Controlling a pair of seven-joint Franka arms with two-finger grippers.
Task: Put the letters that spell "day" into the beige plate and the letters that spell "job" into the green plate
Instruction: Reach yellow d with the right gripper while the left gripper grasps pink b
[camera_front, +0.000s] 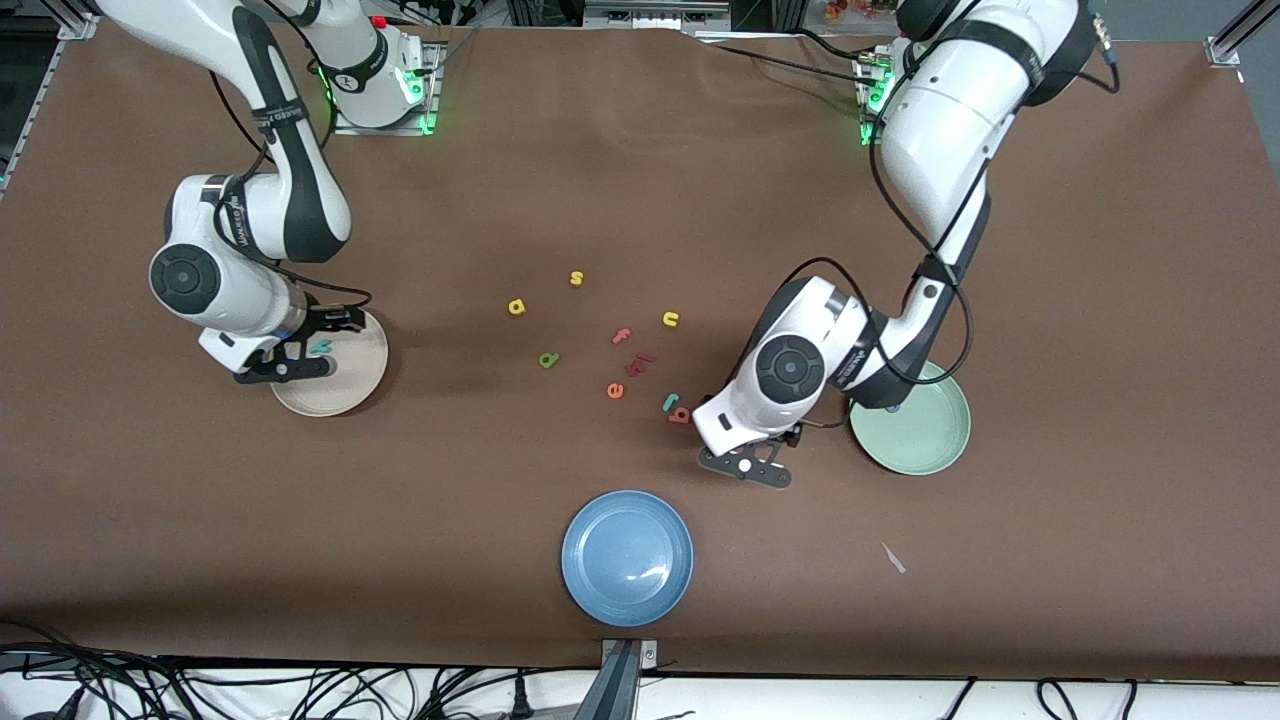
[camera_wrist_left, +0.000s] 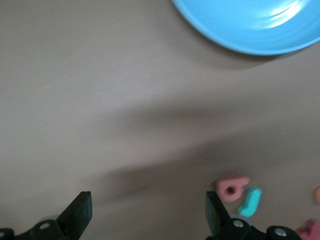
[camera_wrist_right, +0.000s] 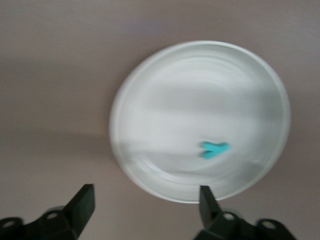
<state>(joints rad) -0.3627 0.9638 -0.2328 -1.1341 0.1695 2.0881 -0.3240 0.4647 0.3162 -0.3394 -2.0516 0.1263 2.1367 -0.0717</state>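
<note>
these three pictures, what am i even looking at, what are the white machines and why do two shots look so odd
The white machines are two robot arms bolted to a brown table, each ending in a two-finger gripper. The wide picture comes from a high camera facing them. The two odd shots come from cameras on the arms' wrists, looking down past the black fingers.

The right gripper is open over the beige plate, where a teal y lies. The left gripper is open and empty near a salmon b and teal j. More foam letters lie scattered mid-table. A green plate and a blue plate also sit there.
</note>
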